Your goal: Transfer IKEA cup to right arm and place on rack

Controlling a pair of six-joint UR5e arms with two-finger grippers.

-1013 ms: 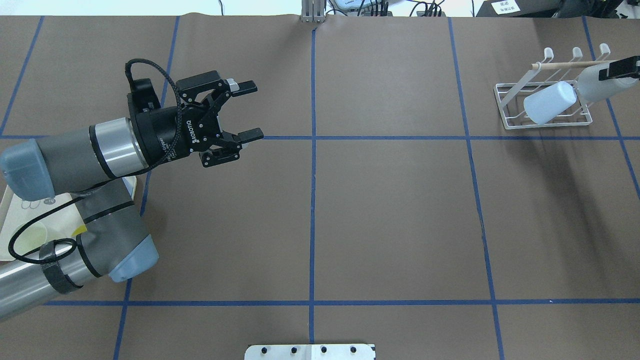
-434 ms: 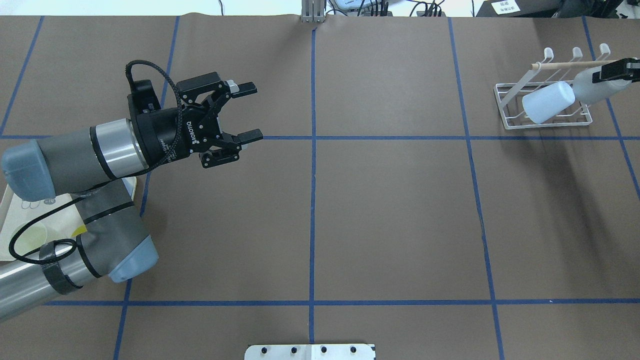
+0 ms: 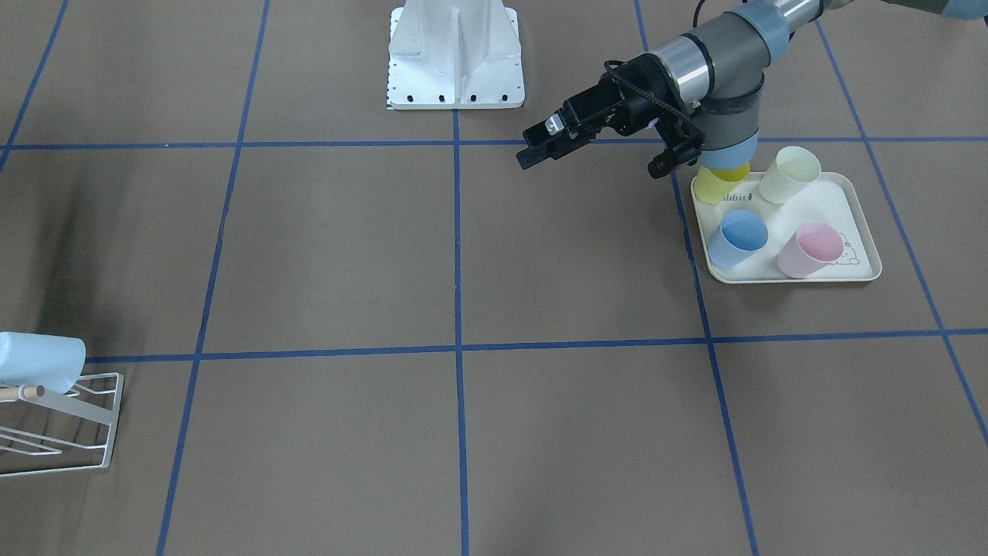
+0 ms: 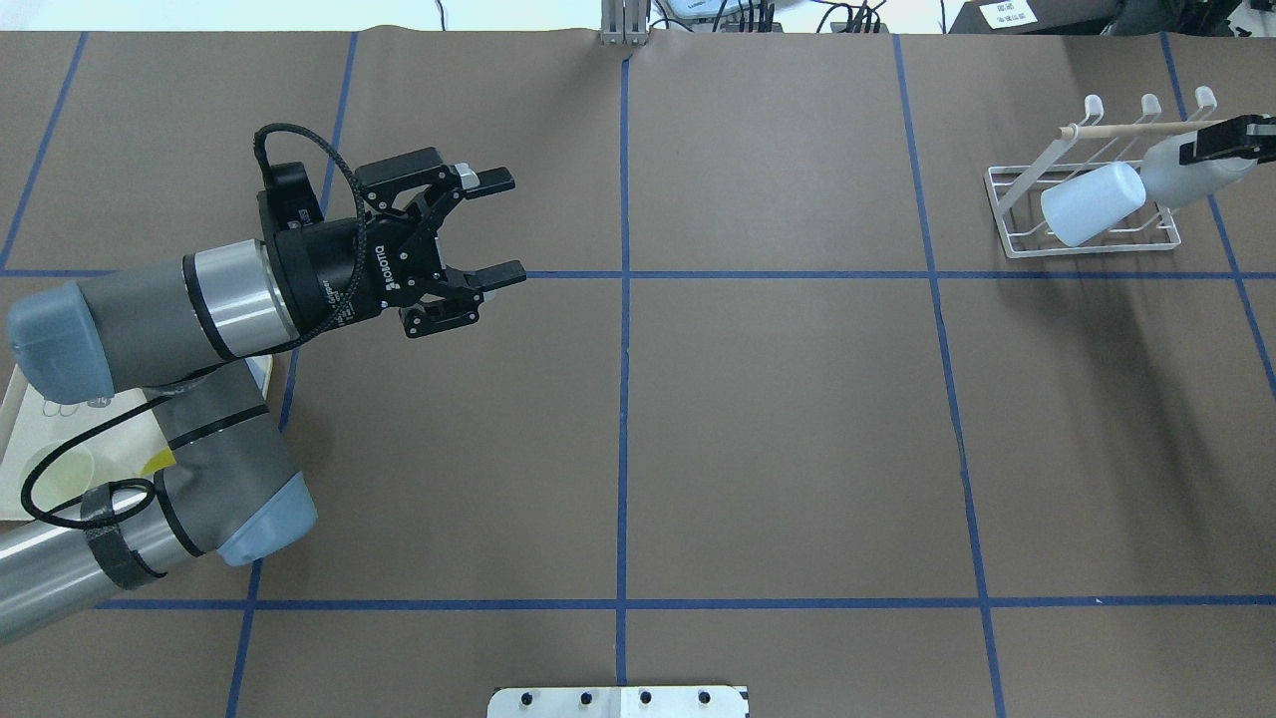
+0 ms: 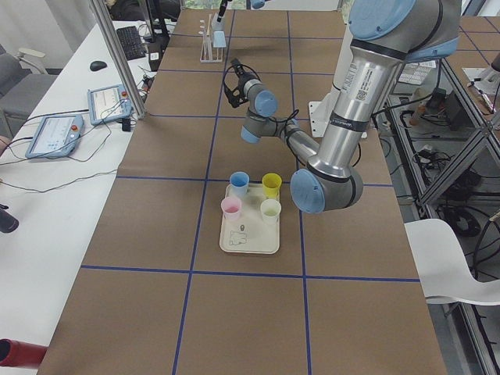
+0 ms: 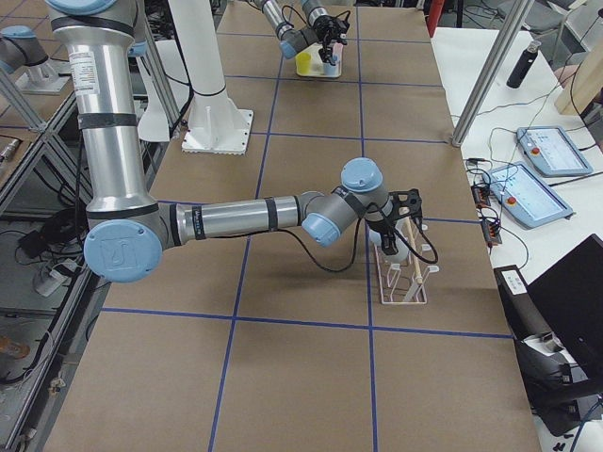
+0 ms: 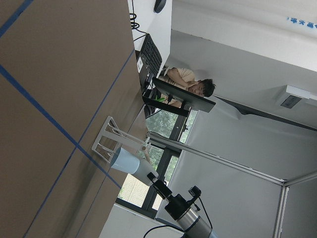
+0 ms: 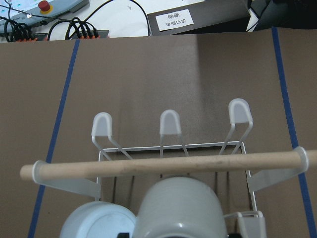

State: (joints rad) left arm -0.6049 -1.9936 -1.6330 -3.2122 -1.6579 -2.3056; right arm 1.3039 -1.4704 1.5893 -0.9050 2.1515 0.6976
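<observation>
A greyish-white IKEA cup (image 4: 1181, 172) lies tilted over the right end of the rack (image 4: 1094, 103), just under its wooden peg (image 4: 1116, 129). My right gripper (image 4: 1211, 150) is shut on it at the frame's right edge. The right wrist view shows this cup's base (image 8: 178, 208) close below the peg (image 8: 163, 163). A pale blue cup (image 4: 1092, 204) leans on the rack beside it. My left gripper (image 4: 498, 224) hovers open and empty over the left half of the table, far from the rack.
A cream tray (image 3: 841, 208) on my left side holds several cups: blue (image 3: 737, 238), pink (image 3: 809, 249), cream (image 3: 789, 174) and yellow (image 3: 722, 184), partly under the left arm. Blue tape lines grid the brown table.
My right gripper has carried the greyish-white cup a little to the left, further over the rack. The left arm has barely shifted.
</observation>
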